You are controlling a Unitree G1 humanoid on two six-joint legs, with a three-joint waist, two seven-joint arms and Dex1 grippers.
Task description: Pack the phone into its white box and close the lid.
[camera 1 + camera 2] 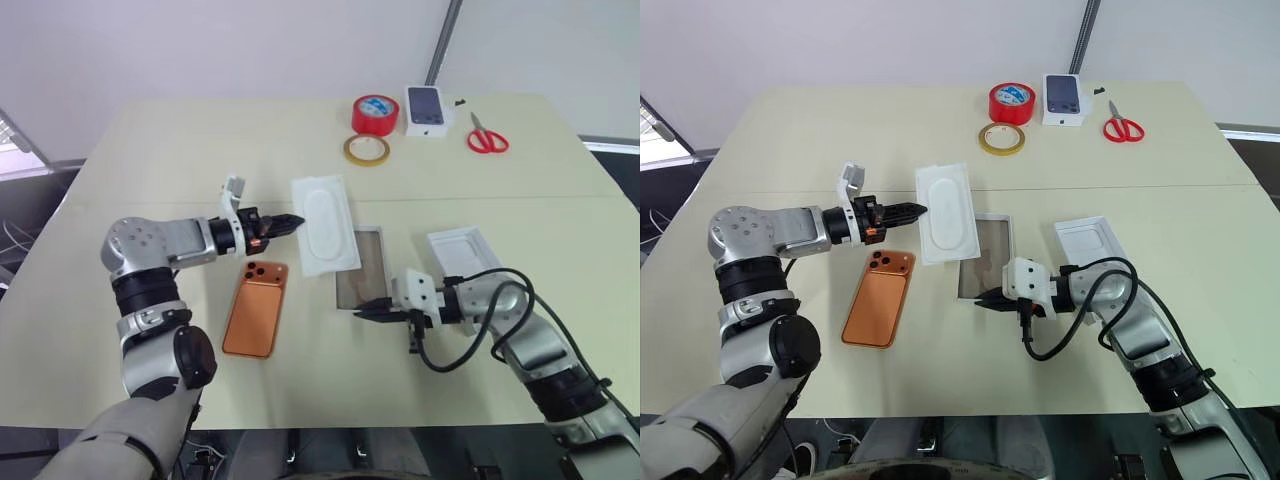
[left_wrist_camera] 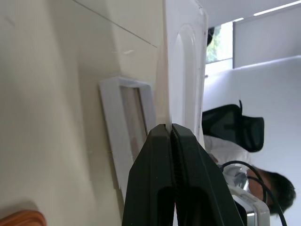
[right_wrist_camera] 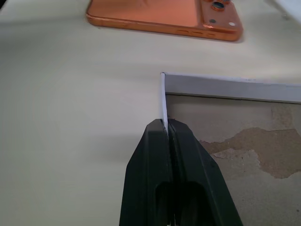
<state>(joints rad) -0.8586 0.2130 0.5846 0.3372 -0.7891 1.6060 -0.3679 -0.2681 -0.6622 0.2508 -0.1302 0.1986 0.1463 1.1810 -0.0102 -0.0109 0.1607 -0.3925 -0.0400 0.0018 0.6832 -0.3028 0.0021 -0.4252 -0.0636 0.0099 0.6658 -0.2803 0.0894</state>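
Note:
The orange phone (image 1: 256, 307) lies camera side up on the table, left of the white box (image 1: 364, 275). The box is an open tray showing its brownish floor (image 3: 244, 141). My left gripper (image 1: 296, 222) is shut on the left edge of the white moulded insert (image 1: 326, 228), which hangs tilted over the box's far left side. My right gripper (image 1: 366, 311) is shut on the box's thin wall (image 3: 164, 101) at its near left corner. The lid (image 1: 463, 250) lies open side up to the right of the box, behind my right arm.
At the table's far side stand a red tape roll (image 1: 375, 113), a tan tape ring (image 1: 367, 150), a small white box with a dark phone picture (image 1: 425, 110) and red scissors (image 1: 487, 135). A black cable (image 1: 470, 340) loops around my right wrist.

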